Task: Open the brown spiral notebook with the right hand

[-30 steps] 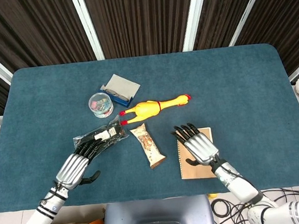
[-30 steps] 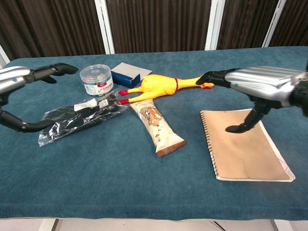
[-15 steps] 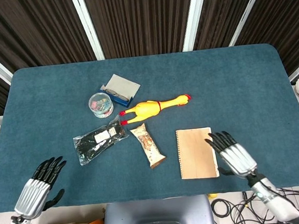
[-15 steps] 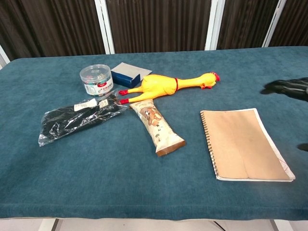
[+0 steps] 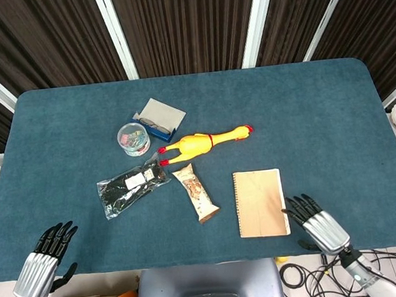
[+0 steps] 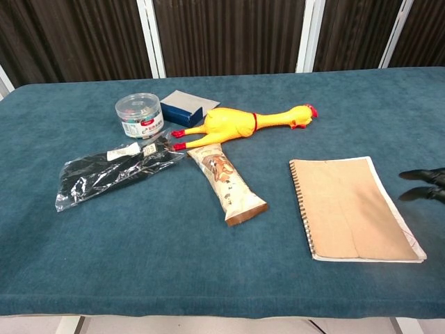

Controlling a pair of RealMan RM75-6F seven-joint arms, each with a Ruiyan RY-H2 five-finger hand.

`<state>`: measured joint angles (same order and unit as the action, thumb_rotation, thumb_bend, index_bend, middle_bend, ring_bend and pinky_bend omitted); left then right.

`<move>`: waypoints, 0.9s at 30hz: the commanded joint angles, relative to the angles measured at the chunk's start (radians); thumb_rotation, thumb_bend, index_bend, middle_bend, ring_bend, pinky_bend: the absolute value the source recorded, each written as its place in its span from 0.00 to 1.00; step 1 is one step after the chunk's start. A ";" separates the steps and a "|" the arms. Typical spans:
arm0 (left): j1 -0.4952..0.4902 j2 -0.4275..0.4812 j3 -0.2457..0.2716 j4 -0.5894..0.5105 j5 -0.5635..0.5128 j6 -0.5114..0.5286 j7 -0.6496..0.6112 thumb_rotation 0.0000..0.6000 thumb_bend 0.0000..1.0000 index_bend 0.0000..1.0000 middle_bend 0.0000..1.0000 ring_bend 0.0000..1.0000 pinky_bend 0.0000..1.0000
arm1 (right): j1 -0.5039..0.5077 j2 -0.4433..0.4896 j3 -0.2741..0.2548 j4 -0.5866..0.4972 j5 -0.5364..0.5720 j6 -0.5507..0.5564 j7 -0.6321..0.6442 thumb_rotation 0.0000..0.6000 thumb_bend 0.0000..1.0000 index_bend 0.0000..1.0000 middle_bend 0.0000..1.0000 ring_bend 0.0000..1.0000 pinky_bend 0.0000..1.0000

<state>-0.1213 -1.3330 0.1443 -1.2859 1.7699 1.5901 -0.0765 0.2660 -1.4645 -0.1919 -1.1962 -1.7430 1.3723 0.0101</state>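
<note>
The brown spiral notebook (image 5: 261,203) (image 6: 349,207) lies closed and flat on the blue table, its wire spine along its left edge. My right hand (image 5: 320,224) hovers at the table's near edge just right of the notebook, fingers spread and holding nothing; only its dark fingertips (image 6: 424,184) show in the chest view, beside the notebook's right edge and apart from it. My left hand (image 5: 43,257) is at the near left corner, fingers spread and holding nothing, far from the notebook.
A snack bar (image 5: 195,191) lies just left of the notebook. Beyond it are a yellow rubber chicken (image 5: 201,142), a black plastic bag (image 5: 133,184), a round clear tub (image 5: 133,138) and a blue box (image 5: 158,117). The blue table (image 5: 315,123) stretches back to dark curtains.
Both hands have drawn back toward the near edge. The right hand left its place over the notebook and now sits beside its right edge. The notebook has not moved.
</note>
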 commanded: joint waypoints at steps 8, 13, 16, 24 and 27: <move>0.009 -0.003 -0.006 0.012 -0.006 0.001 -0.014 1.00 0.35 0.00 0.04 0.03 0.13 | 0.024 -0.082 0.034 0.075 -0.020 -0.019 0.024 1.00 0.16 0.29 0.00 0.00 0.00; 0.010 -0.002 -0.008 0.014 -0.009 -0.004 -0.019 1.00 0.35 0.00 0.04 0.03 0.13 | 0.031 -0.090 0.044 0.077 -0.005 -0.044 0.017 1.00 0.16 0.29 0.00 0.00 0.00; 0.011 -0.001 -0.009 0.014 -0.009 -0.005 -0.019 1.00 0.35 0.00 0.04 0.03 0.13 | 0.033 -0.093 0.049 0.078 0.000 -0.049 0.012 1.00 0.16 0.29 0.00 0.00 0.00; 0.010 -0.001 -0.010 0.014 -0.006 -0.011 -0.020 1.00 0.35 0.00 0.05 0.03 0.13 | 0.047 -0.099 0.068 0.074 0.020 -0.079 0.007 1.00 0.16 0.29 0.00 0.00 0.00; 0.012 0.000 -0.011 0.014 -0.005 -0.008 -0.023 1.00 0.35 0.00 0.05 0.03 0.13 | 0.050 -0.103 0.078 0.077 0.027 -0.080 -0.003 1.00 0.16 0.29 0.00 0.00 0.00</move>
<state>-0.1093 -1.3330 0.1336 -1.2717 1.7643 1.5818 -0.0994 0.3153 -1.5661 -0.1162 -1.1205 -1.7181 1.2919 0.0096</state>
